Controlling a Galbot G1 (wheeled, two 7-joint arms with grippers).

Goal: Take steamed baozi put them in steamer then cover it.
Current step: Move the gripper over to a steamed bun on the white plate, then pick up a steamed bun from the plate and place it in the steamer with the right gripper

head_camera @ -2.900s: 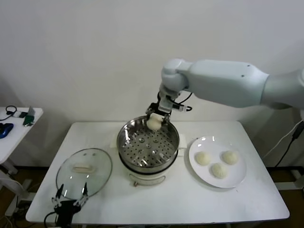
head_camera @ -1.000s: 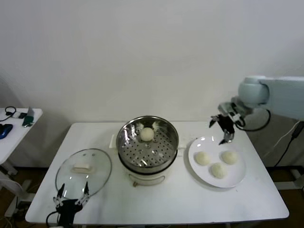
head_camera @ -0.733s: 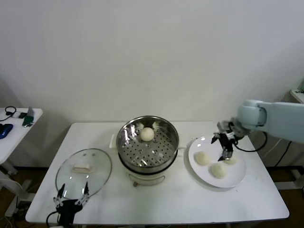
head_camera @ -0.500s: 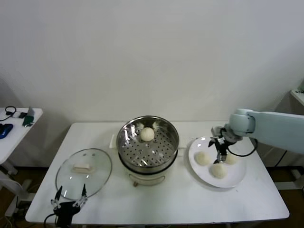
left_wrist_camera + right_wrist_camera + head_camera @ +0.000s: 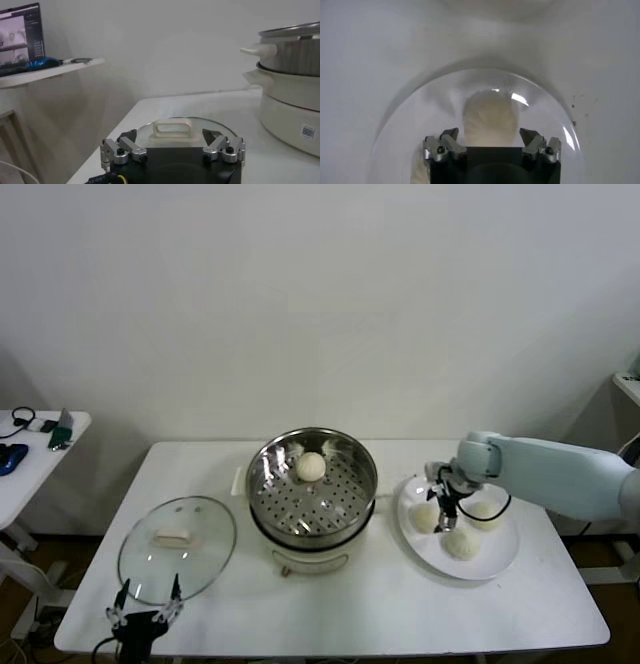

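The right gripper (image 5: pixel 441 506) hangs low over the white plate (image 5: pixel 500 559) at the right of the table (image 5: pixel 400 614), its fingers (image 5: pixel 445 142) spread wide apart and holding nothing; in the right wrist view they stand on either side of one steamed baozi (image 5: pixel 490 117) lying just below them, with a gap between each finger and the bun, so no touch can be made out. In the head view this bun (image 5: pixel 426 516) is the one nearest the steamer, and two more buns (image 5: pixel 484 514) (image 5: pixel 461 543) lie beside it on the same plate, close together. The fourth bun (image 5: pixel 311 467) sits on the perforated tray inside the steamer (image 5: pixel 312 489), toward its far side; the steel pot stands uncovered on its white base at the middle of the table. The cover (image 5: pixel 177 547) lies flat on the table to the left of the steamer, handle up, apart from the pot. The left gripper (image 5: pixel 142 616) is parked at the near left edge of the table, just in front of the cover, its fingers (image 5: pixel 117 150) open and empty; in the left wrist view the cream handle of the cover (image 5: pixel 172 128) shows between them but farther off, untouched. A small label (image 5: pixel 308 132) is stuck on the white base of the steamer, its writing too small to read. A side table (image 5: pixel 30 454) with some small items stands at the far left
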